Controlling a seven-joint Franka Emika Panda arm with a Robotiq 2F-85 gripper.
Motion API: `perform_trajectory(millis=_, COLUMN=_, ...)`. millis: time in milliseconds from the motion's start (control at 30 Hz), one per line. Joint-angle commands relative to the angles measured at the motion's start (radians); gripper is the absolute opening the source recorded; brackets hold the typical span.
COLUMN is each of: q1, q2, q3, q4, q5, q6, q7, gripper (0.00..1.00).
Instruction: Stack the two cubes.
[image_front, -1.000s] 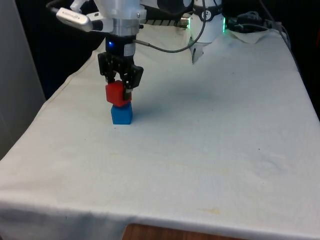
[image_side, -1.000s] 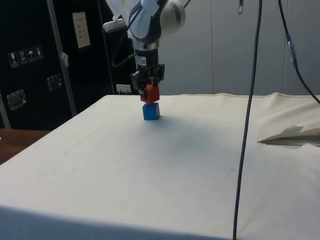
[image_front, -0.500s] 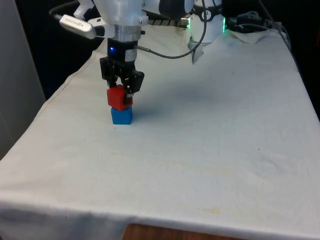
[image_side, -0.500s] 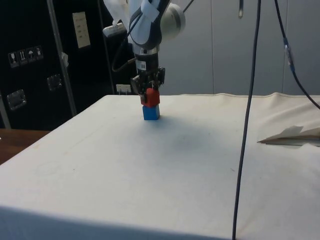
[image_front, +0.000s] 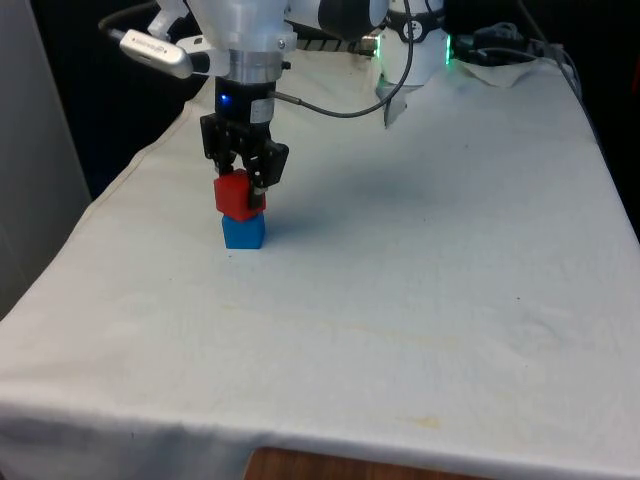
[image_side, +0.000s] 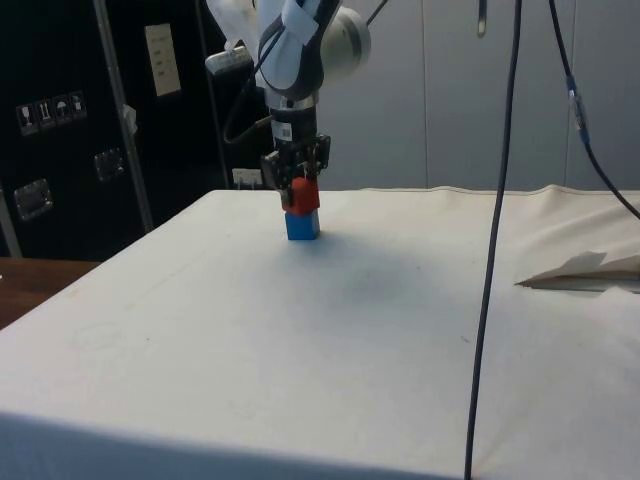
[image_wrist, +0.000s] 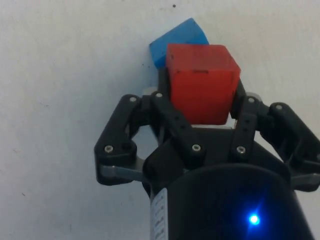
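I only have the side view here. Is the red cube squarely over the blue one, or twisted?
Observer: Twisted. In the wrist view the red cube sits at a different angle from the blue cube, whose corner sticks out past it.
Operator: Are the jaws clamped on it?
Observer: Yes, the gripper has a finger against each side of the red cube.
Operator: Anything near the stack on the cloth?
Observer: No, the front view shows bare white cloth around it.

One cube (image_front: 237, 194) atop other cube (image_front: 243, 231), seemingly touching; front view's left.
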Motion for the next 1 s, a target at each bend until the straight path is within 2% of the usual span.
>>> perform_trajectory(millis=0, q1=0.0, q2=0.0, q3=0.0, q4=0.0, q5=0.0, q6=0.0, q7=0.0, gripper=0.26)
perform_trajectory(millis=33, q1=0.001, q2=0.0, q3=0.0, q4=0.0, q5=0.0, q6=0.001, q7=0.002, gripper=0.26)
perform_trajectory(millis=233, q1=0.001, q2=0.0, q3=0.0, q4=0.0, q5=0.0, q6=0.0, q7=0.002, gripper=0.85)
perform_trajectory(millis=267, q1=0.001, q2=0.0, q3=0.0, q4=0.0, q5=0.0, q6=0.0, q7=0.002, gripper=1.0)
perform_trajectory(millis=533, q1=0.001, q2=-0.003, q3=-0.001, q4=0.0, q5=-0.001, q6=-0.003, q7=0.003, gripper=1.0)
perform_trajectory(millis=600, q1=0.006, q2=-0.023, q3=-0.01, q4=0.003, q5=-0.008, q6=-0.022, q7=0.005, gripper=1.0)
perform_trajectory(millis=633, q1=0.0, q2=-0.011, q3=-0.002, q4=0.006, q5=-0.001, q6=-0.008, q7=0.0, gripper=1.0)
perform_trajectory(millis=667, q1=0.007, q2=-0.029, q3=-0.012, q4=0.004, q5=-0.01, q6=-0.028, q7=0.006, gripper=1.0)
perform_trajectory(millis=933, q1=0.007, q2=-0.085, q3=-0.017, q4=0.01, q5=-0.024, q6=-0.084, q7=0.01, gripper=1.0)
perform_trajectory(millis=967, q1=0.0, q2=-0.079, q3=-0.008, q4=0.008, q5=-0.013, q6=-0.07, q7=0.0, gripper=1.0)
